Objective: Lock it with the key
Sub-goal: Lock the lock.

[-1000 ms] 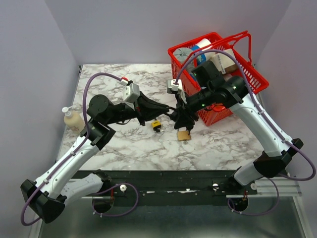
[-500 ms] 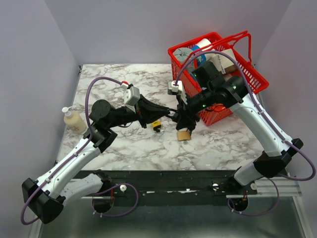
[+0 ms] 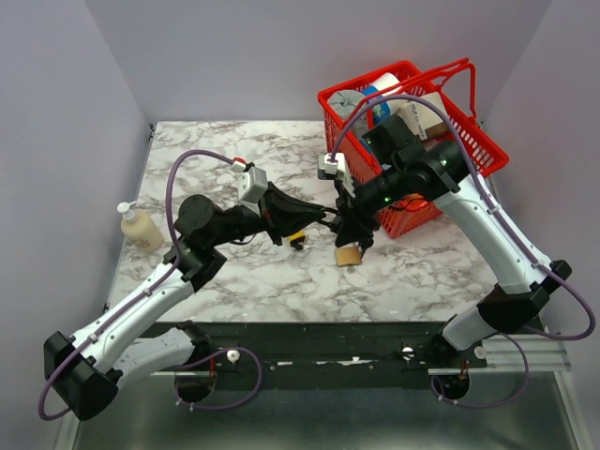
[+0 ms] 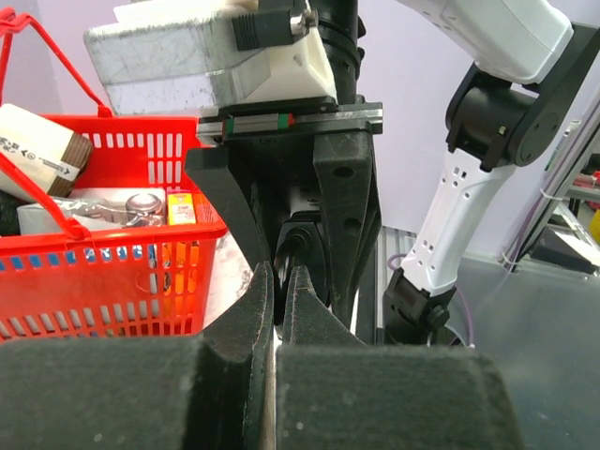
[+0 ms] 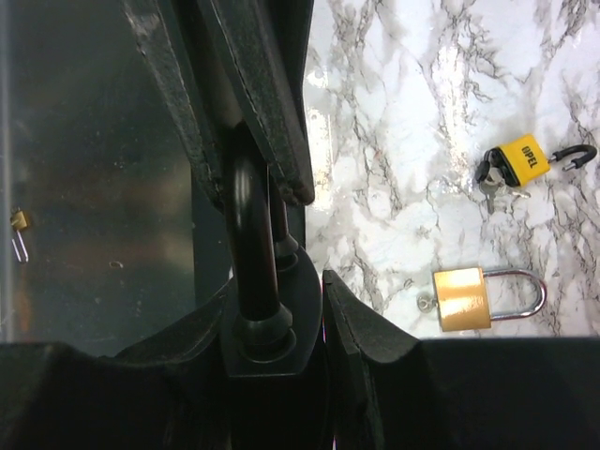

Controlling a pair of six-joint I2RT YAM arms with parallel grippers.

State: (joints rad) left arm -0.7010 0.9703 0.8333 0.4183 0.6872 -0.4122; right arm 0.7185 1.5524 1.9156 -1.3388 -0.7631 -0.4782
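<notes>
Left end effector (image 3: 326, 217) crept closer, pinched nearly shut, contents unclear. Right end effector (image 3: 353, 232) grips a black metal padlock (image 5: 269, 328) above the marble counter (image 3: 234, 274). A misaligned push could probably twist it loose.

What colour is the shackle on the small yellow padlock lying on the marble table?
Black. The small yellow padlock shows best in the right wrist view.

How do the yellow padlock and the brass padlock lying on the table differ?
The yellow padlock has a black shackle, the brass padlock a silver one. The yellow padlock's shackle is swung open; the brass padlock's is closed. Both lie flat on the marble table.
</notes>
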